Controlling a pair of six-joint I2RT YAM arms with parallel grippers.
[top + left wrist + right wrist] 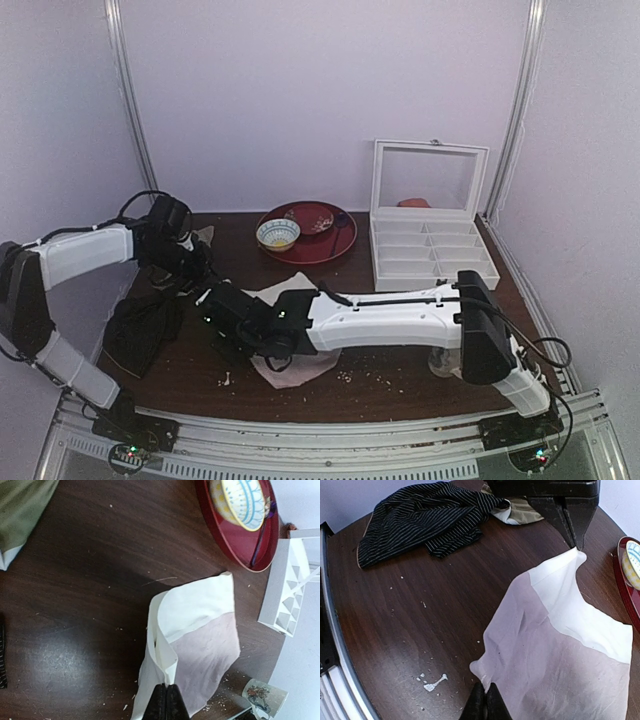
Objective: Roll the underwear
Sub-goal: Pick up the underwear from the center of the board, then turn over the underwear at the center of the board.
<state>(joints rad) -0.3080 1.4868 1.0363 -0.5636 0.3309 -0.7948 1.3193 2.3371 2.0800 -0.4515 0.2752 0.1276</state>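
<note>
The underwear [555,650] is a pale pink, thin garment with a whitish waistband [570,605], lying partly spread on the dark table. My right gripper [485,696] is shut on its near pink corner, lifting it slightly. At the far side, my left gripper [572,535] pinches the waistband corner. In the left wrist view the left gripper [166,692] is shut on a folded-over edge of the waistband [195,605], with the pink fabric [207,652] to its right. From above, the right arm lies across the underwear [300,368], and both grippers [203,278] [222,330] sit at its left side.
A black striped cloth [420,515] lies at the left and a beige-olive cloth [20,505] behind it. A red plate [322,240] with a bowl [277,234] and a white compartment box [430,250] stand at the back. A mug [262,697] is near the right arm. Crumbs dot the table.
</note>
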